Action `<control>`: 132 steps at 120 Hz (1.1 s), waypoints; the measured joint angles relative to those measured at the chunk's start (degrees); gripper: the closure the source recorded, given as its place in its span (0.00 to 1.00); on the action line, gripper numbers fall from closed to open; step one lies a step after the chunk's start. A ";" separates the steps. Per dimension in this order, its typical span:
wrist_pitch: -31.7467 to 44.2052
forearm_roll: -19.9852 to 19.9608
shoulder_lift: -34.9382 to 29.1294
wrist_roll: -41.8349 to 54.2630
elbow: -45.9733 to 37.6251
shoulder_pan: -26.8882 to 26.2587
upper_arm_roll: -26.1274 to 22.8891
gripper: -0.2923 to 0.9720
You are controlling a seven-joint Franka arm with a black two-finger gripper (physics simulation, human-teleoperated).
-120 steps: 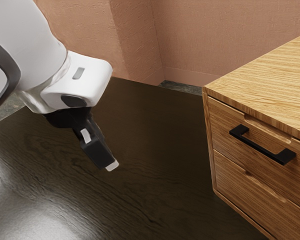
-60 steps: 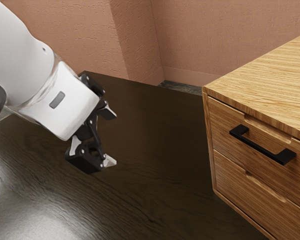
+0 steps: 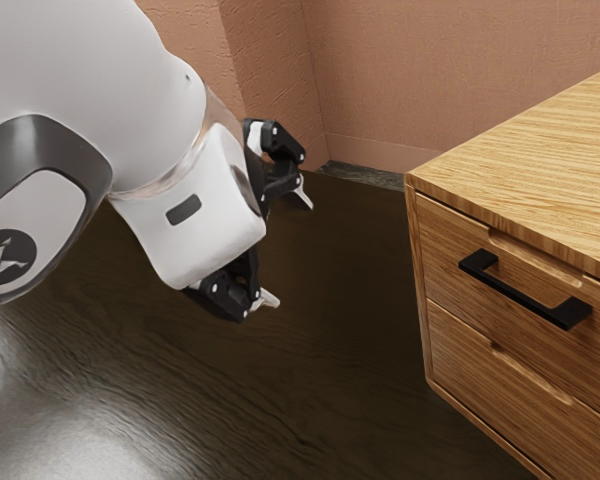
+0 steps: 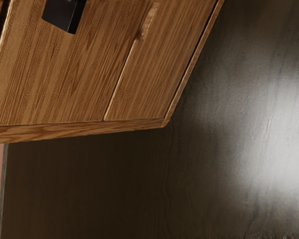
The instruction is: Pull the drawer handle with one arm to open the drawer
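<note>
The dark counter (image 3: 360,340) carried a wooden cabinet (image 3: 540,170) at the exterior view's right. Its top drawer (image 3: 450,287) sat flush, the black handle (image 3: 525,291) untouched. The tool (image 3: 285,248), fingers spread wide, hung well apart from the handle, toward the exterior view's left.

The white wrist (image 3: 195,215) hides much of the hand (image 3: 286,248), and the wrist view's edge crops the drawer handle (image 4: 64,14).

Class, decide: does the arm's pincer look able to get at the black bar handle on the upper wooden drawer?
Likely yes: the open black pincer faces the black bar handle, with nothing standing between them.
</note>
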 joint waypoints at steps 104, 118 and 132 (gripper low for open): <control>18.93 0.97 3.10 13.71 1.50 0.57 -6.18 0.25; 19.92 0.94 3.12 14.48 1.49 1.25 -6.57 0.25; 20.44 0.96 3.78 15.13 1.43 2.43 -6.54 0.25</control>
